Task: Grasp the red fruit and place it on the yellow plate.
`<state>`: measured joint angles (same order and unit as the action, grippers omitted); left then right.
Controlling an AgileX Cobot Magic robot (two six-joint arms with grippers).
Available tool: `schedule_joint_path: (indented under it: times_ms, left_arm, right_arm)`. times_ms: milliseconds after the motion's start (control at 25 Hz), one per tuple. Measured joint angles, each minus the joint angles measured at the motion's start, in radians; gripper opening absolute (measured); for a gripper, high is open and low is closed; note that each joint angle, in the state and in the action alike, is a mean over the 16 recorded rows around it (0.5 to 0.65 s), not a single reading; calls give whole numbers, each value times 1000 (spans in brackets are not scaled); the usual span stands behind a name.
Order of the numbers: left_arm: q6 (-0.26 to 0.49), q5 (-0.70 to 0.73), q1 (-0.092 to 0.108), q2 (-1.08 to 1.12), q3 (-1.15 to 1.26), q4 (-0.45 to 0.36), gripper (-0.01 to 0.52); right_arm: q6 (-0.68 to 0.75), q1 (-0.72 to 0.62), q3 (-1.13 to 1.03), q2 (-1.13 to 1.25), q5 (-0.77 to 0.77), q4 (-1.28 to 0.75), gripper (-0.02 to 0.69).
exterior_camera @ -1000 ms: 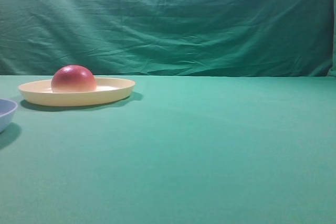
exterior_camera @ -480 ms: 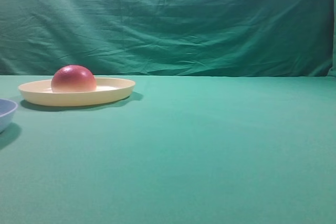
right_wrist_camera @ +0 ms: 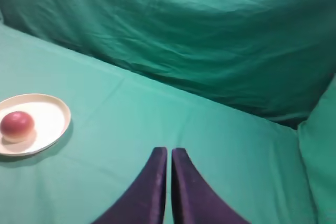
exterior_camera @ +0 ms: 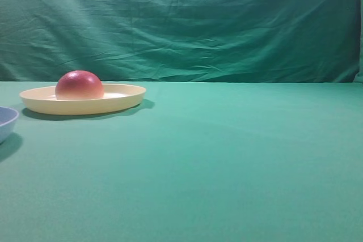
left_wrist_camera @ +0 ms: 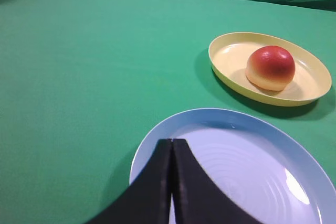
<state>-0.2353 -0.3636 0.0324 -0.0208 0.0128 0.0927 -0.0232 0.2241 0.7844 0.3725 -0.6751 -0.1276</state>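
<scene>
Red fruit (exterior_camera: 79, 85), glossy dome fading to pale yellow at its base, sits on the shallow round cream-yellow plastic plate (exterior_camera: 122, 100).

Nearest the left wrist camera, the left gripper (left_wrist_camera: 171, 142) hangs with its dark fingers pressed together and holding nothing, poised over the round light blue dish (left_wrist_camera: 273, 182); the plate with the fruit lies beyond at about one o'clock. In the right wrist view the right gripper (right_wrist_camera: 168, 151) is likewise closed and empty above the green cloth-covered table (right_wrist_camera: 157, 124), the plate far off at about ten o'clock. Farthest back hangs a wrinkled green cloth backdrop (exterior_camera: 187, 21). Nothing in the exterior view has shifted since the earlier frames.
</scene>
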Motion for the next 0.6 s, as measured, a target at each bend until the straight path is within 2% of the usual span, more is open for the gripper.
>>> schedule_joint_path:
  times_ms: [320, 600]
  left_arm:
    - [0, 0, 0, 0, 0, 0, 0]
    - [0, 0, 0, 0, 0, 0, 0]
  right_arm:
    - [6, -131, -267, -255, 83, 5, 0]
    - [8, -186, -489, -369, 149, 19, 0]
